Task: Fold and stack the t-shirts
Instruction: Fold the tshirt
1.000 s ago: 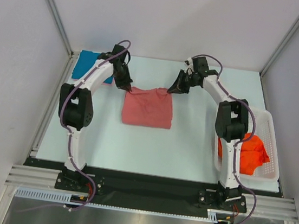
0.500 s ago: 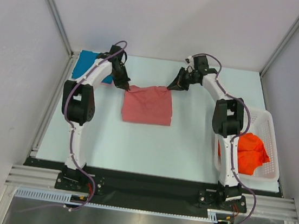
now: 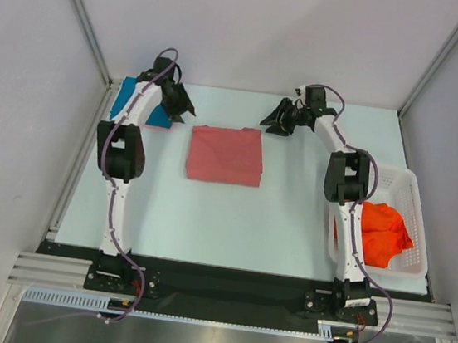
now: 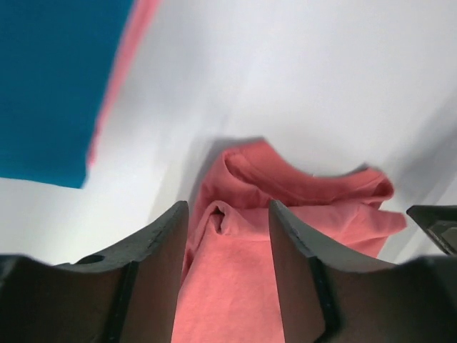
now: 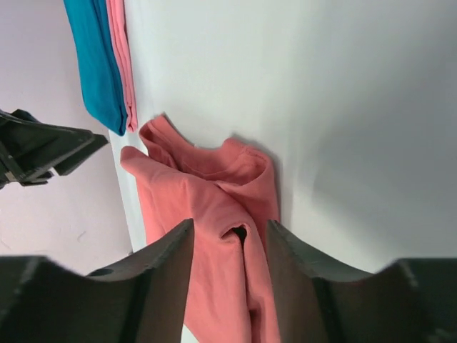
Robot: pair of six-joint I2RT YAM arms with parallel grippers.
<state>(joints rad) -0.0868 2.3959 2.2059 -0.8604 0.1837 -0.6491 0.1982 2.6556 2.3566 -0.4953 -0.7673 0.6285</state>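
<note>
Top external view showed the salmon-red t-shirt (image 3: 225,155) folded into a flat rectangle at the middle of the tabletop (image 3: 206,219). The left hand (image 3: 178,112) hung just off its ten o'clock corner, the right hand (image 3: 270,125) off its one o'clock corner; both stood open and empty, fingers apart in the wrist views. A teal-blue t-shirt (image 3: 131,98) lay folded over a light pink t-shirt (image 5: 121,57) farther out at ten o'clock. Orange-red t-shirts (image 3: 380,232) lay heaped in the white basket (image 3: 419,203) at four o'clock.
</note>
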